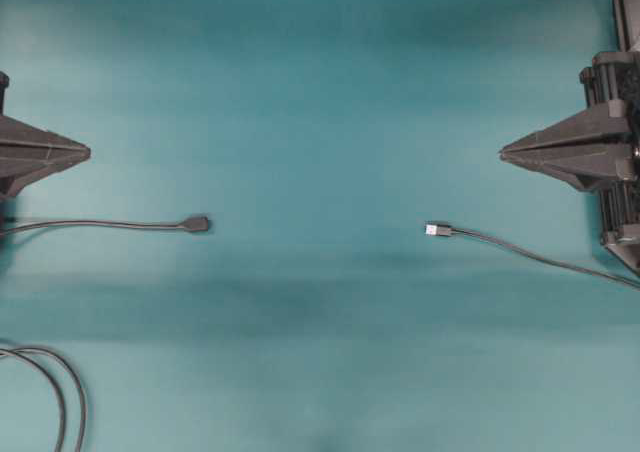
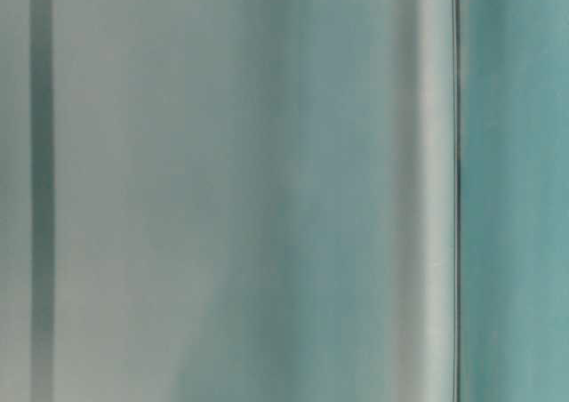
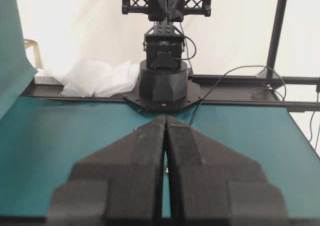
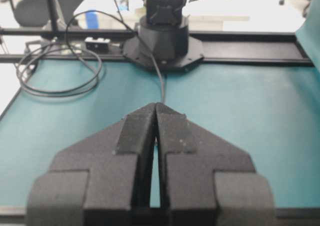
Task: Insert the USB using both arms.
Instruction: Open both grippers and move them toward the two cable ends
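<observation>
1. Closest to you in the left wrist view, the left gripper [image 3: 165, 120] fills the lower frame, its two foam-faced fingers [image 3: 135, 151] pressed together at the tips and pinching nothing.
2. Your right gripper [image 4: 156, 106] looks the same in its own wrist view: fingers [image 4: 177, 136] pressed together at the tip, nothing between them.
3. From overhead, you see the left gripper [image 1: 85, 153] at the bench's left edge and the right gripper [image 1: 503, 152] near the right edge, tips pointing at each other, well apart, with bare teal bench [image 1: 320, 92] between.
4. You will find the USB [image 1: 437, 230] flat on the bench, right of centre and nearer the front than the right gripper, touching neither gripper. Its silver tip points toward the left edge.
5. Its cable [image 1: 550, 260] runs off toward the right edge, curving slightly frontward.
6. Facing it, the socket [image 1: 198, 224] lies left of centre, roughly level with the USB and well apart from it. Its cable [image 1: 95, 224] runs straight to the left edge.
7. Loops of dark cable [image 1: 60, 392] sit at the front-left corner.
8. Each wrist view shows you the opposite arm's base [image 3: 162, 83] on a black rail at the far edge.
9. Your table-level view is blurred teal and grey; you cannot tell anything from it.
</observation>
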